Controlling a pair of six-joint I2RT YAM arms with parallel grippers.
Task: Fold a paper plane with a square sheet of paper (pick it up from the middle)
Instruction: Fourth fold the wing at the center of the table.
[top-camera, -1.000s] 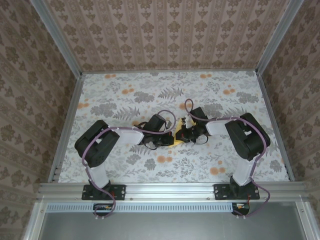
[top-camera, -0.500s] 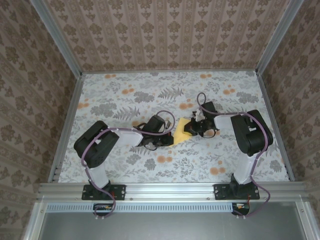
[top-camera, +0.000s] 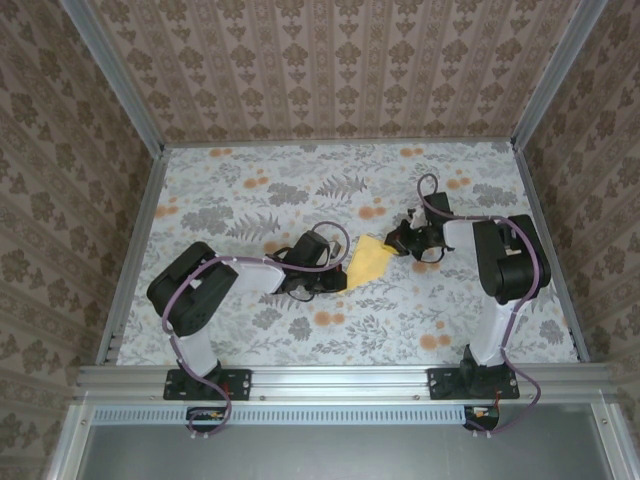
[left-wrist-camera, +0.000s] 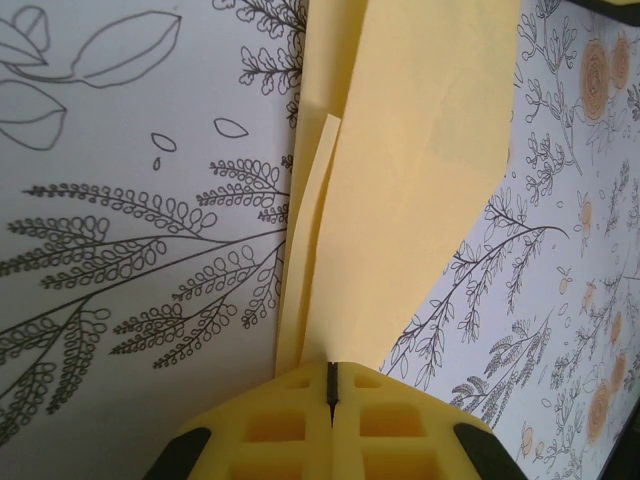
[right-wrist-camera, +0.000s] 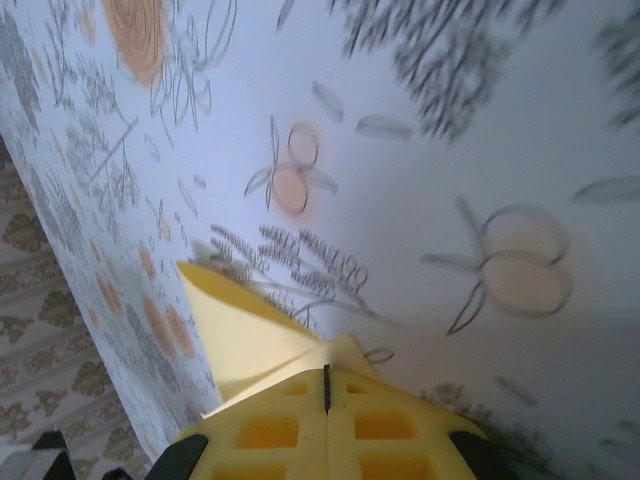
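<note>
Right jaws farther right, on paper (top-camera: 371, 262) edge

— Where was the paper (top-camera: 370, 262)?
— On the table (top-camera: 250, 200), near its middle, between the two grippers.
— Which sides?
— The left gripper (top-camera: 343, 280) was at its near-left end, the right gripper (top-camera: 393, 243) at its far-right corner, both touching it.

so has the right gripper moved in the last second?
Yes. The right gripper has gone right and farther back, away from the left gripper toward the right rail, uncovering the paper between them.
</note>
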